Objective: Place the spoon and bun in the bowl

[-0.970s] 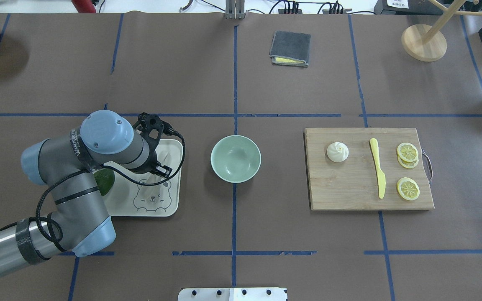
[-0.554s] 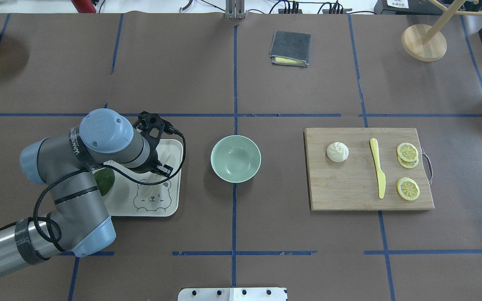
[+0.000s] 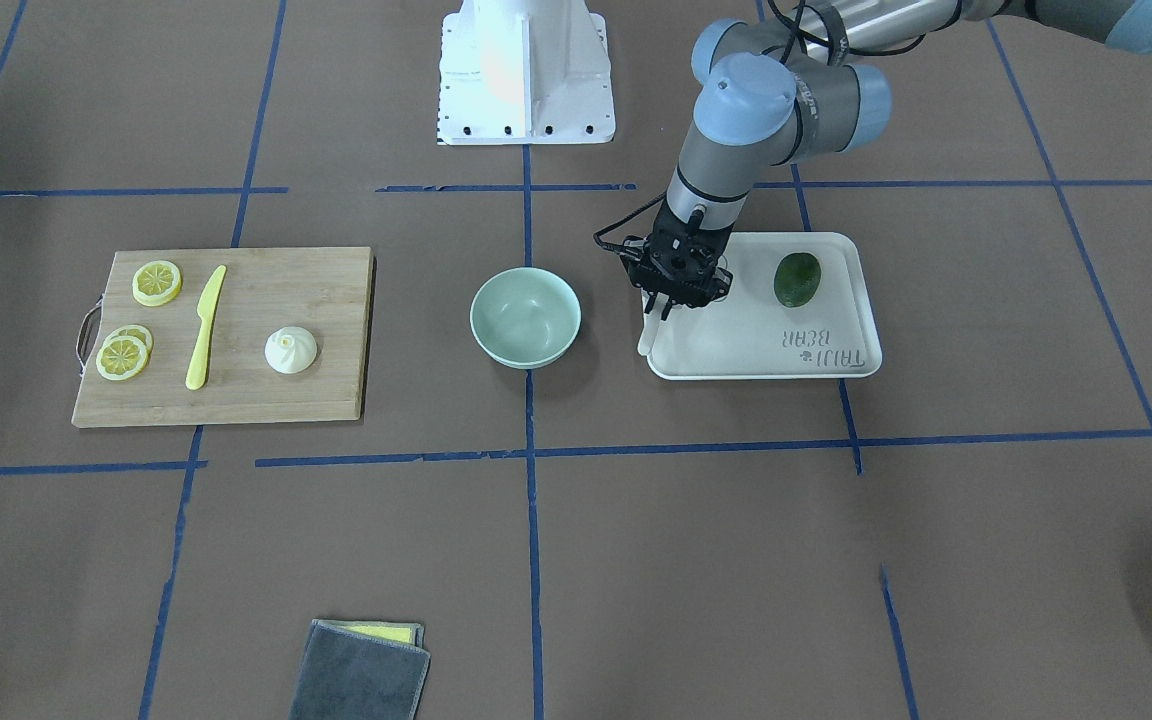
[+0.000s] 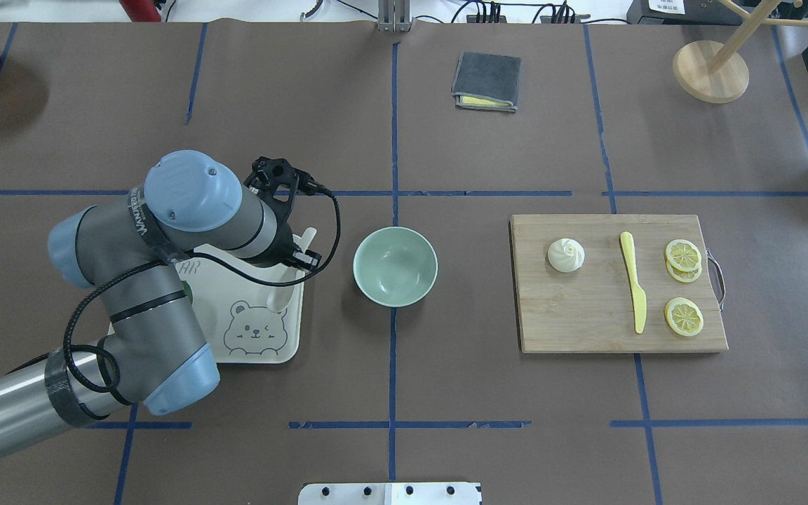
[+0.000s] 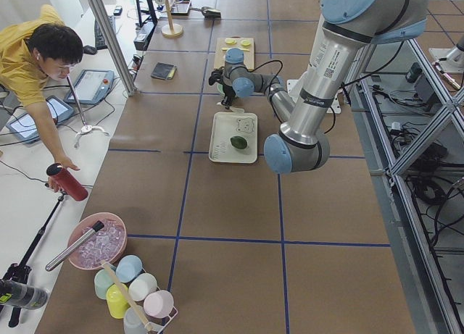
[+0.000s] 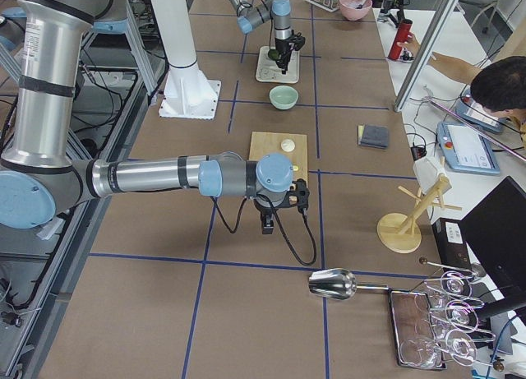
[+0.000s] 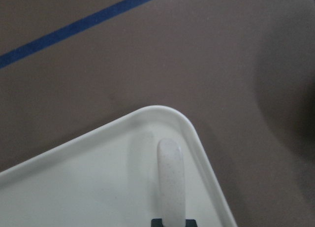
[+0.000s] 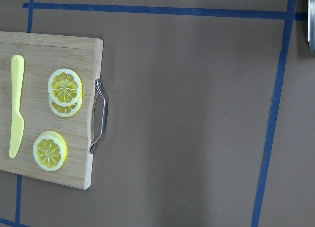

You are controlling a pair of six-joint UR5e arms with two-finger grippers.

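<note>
Left grip: your left gripper (image 3: 665, 308) has its fingers closed on the short whitish, speckled soup spoon (image 7: 170, 177). The stubby handle juts out ahead of the fingers.
Spoon position: it is over the corner of the cream rectangular bear-print tray (image 4: 285, 347) on the bowl's side. The shadow beside it in the wrist view suggests it is lifted off the tray, though that view is too tight to be sure.
Slip risk: a narrow pinch on a smooth, curved spoon can let it pivot or slide out if you swing fast.
Snag risk: if you travel low, the spoon can catch the tray's raised rim, which would drag the tray or twist the spoon loose.
Bowl risk: the round pale mint-green bowl (image 4: 395, 270) stands empty just beside the tray. A low approach can knock its rim and shove it. A high release can bounce the spoon out.
Bun: the small round white steamed bun (image 4: 566, 254) with a pleated top sits on the wooden cutting board (image 4: 586, 319), well apart from the bowl and not yet handled.
Wrong pick: the yellow plastic knife (image 4: 634, 280) and the yellow lemon slices (image 4: 684, 316) share that board, so aim at the bun alone.
Right grip: your right gripper (image 6: 267, 224) shows only in a side view, near the board, so I cannot tell whether its fingers are open or closed.
</note>
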